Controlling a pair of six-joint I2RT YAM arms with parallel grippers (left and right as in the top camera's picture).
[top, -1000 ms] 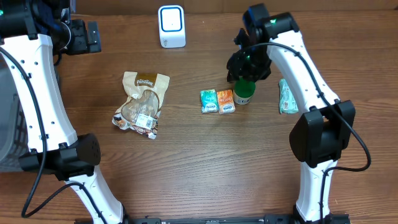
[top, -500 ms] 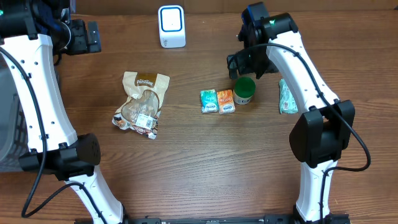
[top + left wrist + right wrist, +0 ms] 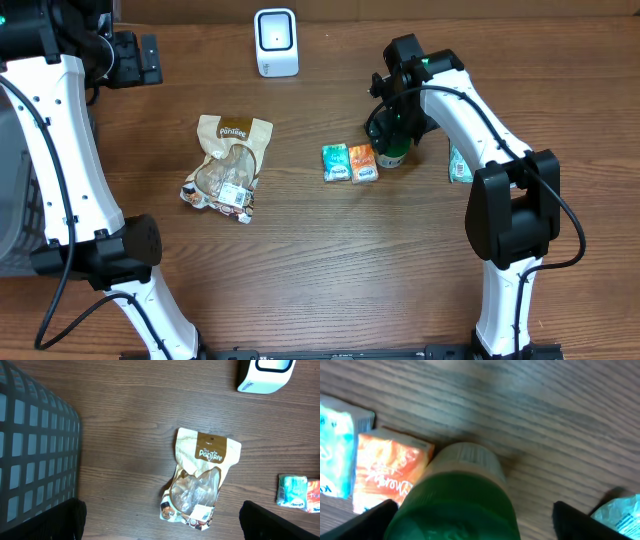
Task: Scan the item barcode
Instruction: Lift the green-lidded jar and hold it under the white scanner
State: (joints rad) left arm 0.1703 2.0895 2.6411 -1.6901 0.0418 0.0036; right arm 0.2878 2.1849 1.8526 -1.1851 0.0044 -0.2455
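Note:
A green-capped bottle [image 3: 392,152] [image 3: 455,505] stands upright right of centre, next to an orange packet [image 3: 364,163] [image 3: 387,472] and a teal packet [image 3: 335,162] [image 3: 335,455]. My right gripper [image 3: 396,125] [image 3: 482,522] hangs directly over the bottle's cap, open, with one finger on each side and the right one well clear of it. The white barcode scanner [image 3: 275,41] [image 3: 265,375] stands at the table's back edge. My left gripper [image 3: 135,58] [image 3: 160,522] is open and empty, high above the table's far left.
A tan snack pouch [image 3: 229,162] [image 3: 200,480] lies left of centre. Another teal packet [image 3: 460,155] [image 3: 620,515] lies right of the bottle. A grey mesh basket [image 3: 35,450] stands at the left edge.
My right gripper opened wider above the green bottle and came down over its cap. The left arm stayed still.

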